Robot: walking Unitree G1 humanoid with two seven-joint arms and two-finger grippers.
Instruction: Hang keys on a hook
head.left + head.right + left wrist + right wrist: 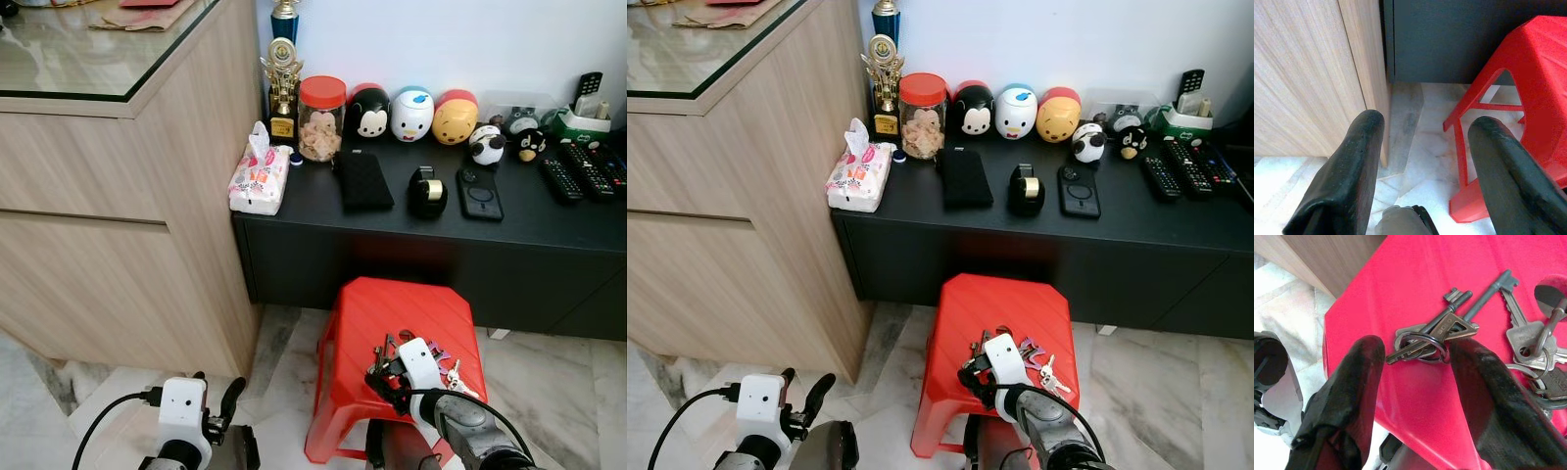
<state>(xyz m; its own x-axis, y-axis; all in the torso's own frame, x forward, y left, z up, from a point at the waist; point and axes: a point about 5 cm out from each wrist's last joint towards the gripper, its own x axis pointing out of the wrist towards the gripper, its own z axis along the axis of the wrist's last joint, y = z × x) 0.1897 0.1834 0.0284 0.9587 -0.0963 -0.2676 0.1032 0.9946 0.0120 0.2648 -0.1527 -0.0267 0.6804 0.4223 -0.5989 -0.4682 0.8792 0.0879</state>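
Your right gripper (1413, 377) is low over the red plastic stool (392, 323), which stands in the lower middle of the head view, in front of the dark low cabinet (411, 255). Its two black fingers are spread wide apart and hold nothing. Between them lies the bunch of metal keys (1449, 333) on dark rings, flat on the stool top. The ring end of the bunch is just beside the inner side of one finger (1484, 382); you cannot tell whether they touch. More keys of the bunch spread towards the right edge of the wrist picture.

Your left gripper (1422, 161) is in the lower left of the head view, above the pale marble floor (1415, 122), between the light wooden cabinet (1308, 73) and the stool. Its fingers are also wide open and empty.
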